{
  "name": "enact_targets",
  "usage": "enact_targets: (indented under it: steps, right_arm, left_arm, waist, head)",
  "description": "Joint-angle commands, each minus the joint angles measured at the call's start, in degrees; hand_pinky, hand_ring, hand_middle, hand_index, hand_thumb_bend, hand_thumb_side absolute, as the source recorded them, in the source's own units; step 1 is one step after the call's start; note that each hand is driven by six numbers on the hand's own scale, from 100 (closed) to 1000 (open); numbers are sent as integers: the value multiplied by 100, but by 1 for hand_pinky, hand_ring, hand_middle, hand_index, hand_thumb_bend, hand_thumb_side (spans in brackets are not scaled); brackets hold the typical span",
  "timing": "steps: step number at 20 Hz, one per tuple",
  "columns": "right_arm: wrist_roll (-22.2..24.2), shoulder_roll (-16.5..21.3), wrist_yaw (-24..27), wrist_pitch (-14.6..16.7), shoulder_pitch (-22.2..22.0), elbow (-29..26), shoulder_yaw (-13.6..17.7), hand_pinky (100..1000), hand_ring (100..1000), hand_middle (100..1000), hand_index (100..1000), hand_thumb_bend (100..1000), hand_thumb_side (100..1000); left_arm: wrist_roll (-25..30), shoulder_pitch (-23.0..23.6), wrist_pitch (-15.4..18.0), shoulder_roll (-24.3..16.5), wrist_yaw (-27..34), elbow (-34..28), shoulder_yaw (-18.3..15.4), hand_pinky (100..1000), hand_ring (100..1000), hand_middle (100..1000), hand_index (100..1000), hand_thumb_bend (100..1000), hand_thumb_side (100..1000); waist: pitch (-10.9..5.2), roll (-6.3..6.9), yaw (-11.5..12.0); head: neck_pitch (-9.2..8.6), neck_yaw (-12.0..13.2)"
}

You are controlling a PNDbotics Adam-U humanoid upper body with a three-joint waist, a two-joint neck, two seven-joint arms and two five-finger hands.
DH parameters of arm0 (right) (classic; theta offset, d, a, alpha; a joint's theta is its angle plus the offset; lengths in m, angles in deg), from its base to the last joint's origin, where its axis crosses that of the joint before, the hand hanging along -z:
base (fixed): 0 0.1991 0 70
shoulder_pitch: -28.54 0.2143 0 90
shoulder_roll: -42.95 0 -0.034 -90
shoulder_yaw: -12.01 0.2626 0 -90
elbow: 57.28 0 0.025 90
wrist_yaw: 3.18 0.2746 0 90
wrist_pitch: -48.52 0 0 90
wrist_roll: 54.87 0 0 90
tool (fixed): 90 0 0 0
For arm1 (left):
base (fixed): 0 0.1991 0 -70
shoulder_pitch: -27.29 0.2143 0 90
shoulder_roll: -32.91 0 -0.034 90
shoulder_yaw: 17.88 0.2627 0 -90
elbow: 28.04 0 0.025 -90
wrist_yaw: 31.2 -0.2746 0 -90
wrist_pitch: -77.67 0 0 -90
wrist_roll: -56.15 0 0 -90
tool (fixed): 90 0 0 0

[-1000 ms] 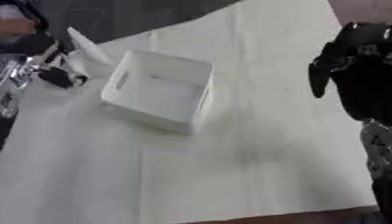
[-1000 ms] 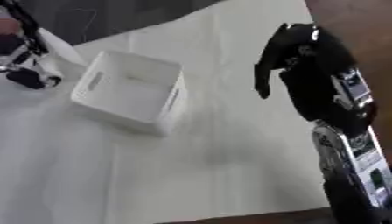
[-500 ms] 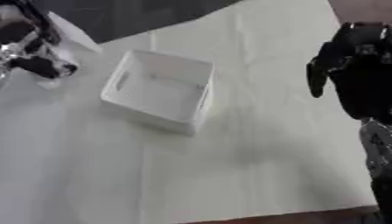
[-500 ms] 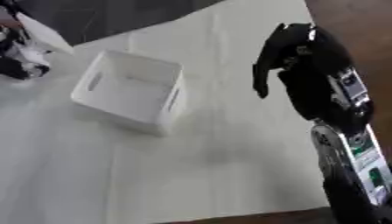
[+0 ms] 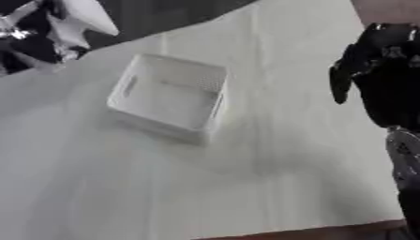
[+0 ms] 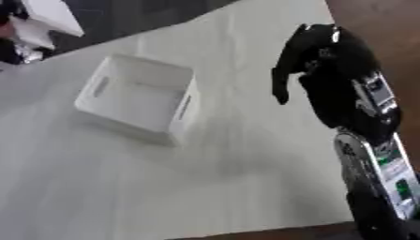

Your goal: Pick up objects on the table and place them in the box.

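Left hand lifts a white object toward the box

At upper left, beyond the box's [image 5: 168, 102] far corner, the left hand [image 5: 33, 35] has fingers curled round a white object [image 5: 82, 16] — flat-sided, blurred, probably light and stiff, best pinched across its faces. Right hand [image 6: 308, 56] hangs idle, fingers drooping, holding nothing.
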Motion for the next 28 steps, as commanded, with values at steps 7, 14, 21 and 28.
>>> enact_targets:
  steps: [7, 14, 21, 28]
  right_arm:
    - [26, 44, 10, -71, 59, -58, -11, 248, 413, 512, 725, 100, 815]
    - [45, -21, 24, -122, 62, -58, -20, 249, 413, 512, 726, 100, 811]
    - [49, -62, 32, -139, 81, -58, -13, 249, 414, 513, 727, 100, 809]
    - [62, -77, 30, -140, 90, -58, -9, 249, 414, 513, 728, 100, 807]
  left_arm:
    - [23, -187, 259, -113, 101, -474, 206, 100, 119, 112, 237, 135, 100]
    - [129, -245, 359, 93, -60, -426, 349, 100, 119, 114, 238, 135, 100]
    - [176, -219, 424, 223, -150, -285, 441, 100, 129, 128, 252, 173, 100]
    - [663, -132, 788, 291, -101, -144, 571, 102, 299, 312, 415, 508, 113]
  waist:
    - [-152, 76, -203]
    - [-157, 100, -408]
    - [-139, 100, -519]
    - [-112, 100, -543]
  head:
    - [-1, 20]
    - [-1, 149]
    - [-1, 225]
    - [-1, 268]
